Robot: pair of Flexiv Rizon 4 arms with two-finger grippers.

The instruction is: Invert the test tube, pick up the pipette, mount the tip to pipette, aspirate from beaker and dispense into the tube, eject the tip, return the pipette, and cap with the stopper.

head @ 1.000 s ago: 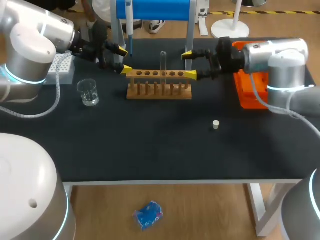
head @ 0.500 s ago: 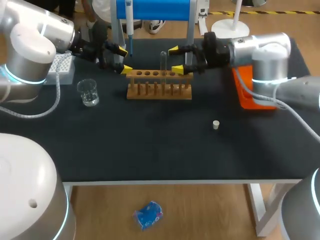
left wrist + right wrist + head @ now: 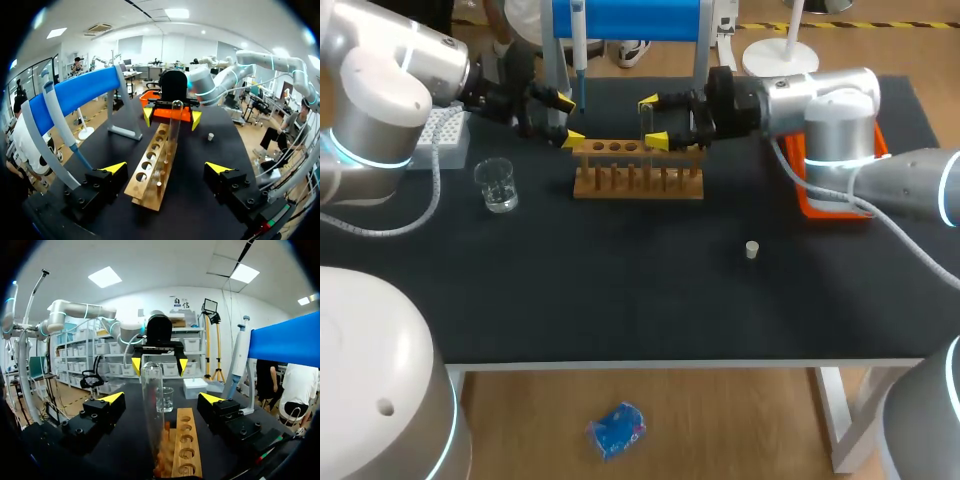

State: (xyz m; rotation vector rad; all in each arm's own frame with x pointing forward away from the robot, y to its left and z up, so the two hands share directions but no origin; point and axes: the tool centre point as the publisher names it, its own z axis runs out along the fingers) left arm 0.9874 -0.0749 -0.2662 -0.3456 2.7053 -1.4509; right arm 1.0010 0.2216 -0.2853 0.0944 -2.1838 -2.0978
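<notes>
A clear test tube (image 3: 646, 120) stands upside down in the wooden rack (image 3: 638, 172). My right gripper (image 3: 653, 121) is open, with the tube (image 3: 152, 410) between its fingers but touching neither. My left gripper (image 3: 567, 118) is open at the rack's left end; in its wrist view the rack (image 3: 152, 167) runs between its fingers (image 3: 114, 167). The pipette (image 3: 578, 45) hangs on the blue stand. The glass beaker (image 3: 498, 185) sits left of the rack. The small white stopper (image 3: 752, 249) lies on the mat to the front right.
A white tip box (image 3: 438, 135) sits at the back left behind my left arm. An orange bin (image 3: 817, 195) stands at the right under my right arm. The blue stand's posts (image 3: 699, 60) rise just behind the rack.
My right arm has swung left from the orange bin along the rack, and its open fingers now straddle the test tube. The left arm has not moved.
</notes>
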